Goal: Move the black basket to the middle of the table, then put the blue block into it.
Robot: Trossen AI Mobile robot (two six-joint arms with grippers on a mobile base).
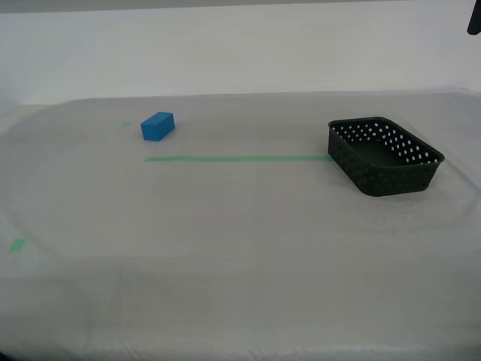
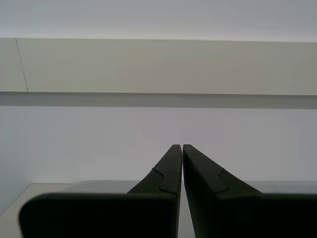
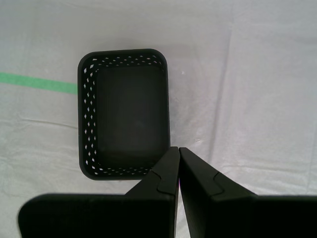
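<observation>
The basket [image 1: 385, 156] looks light and stiff (best pinched at a wall); both grippers [image 3: 178, 148] [image 2: 182, 147] sit clenched, empty.

You have the pale cloth-covered worktop [image 1: 240, 248] filling most of the exterior view. The black basket [image 1: 385, 156] sits toward the exterior view's right, empty, its walls dotted with rows of small holes. The blue block [image 1: 158, 126] lies well apart from it, toward the exterior view's left and a little farther back. A thin green tape line [image 1: 237, 159] runs between them, its end meeting the basket's left side. A small green tape bit [image 1: 16, 244] shows near the exterior view's left edge.
</observation>
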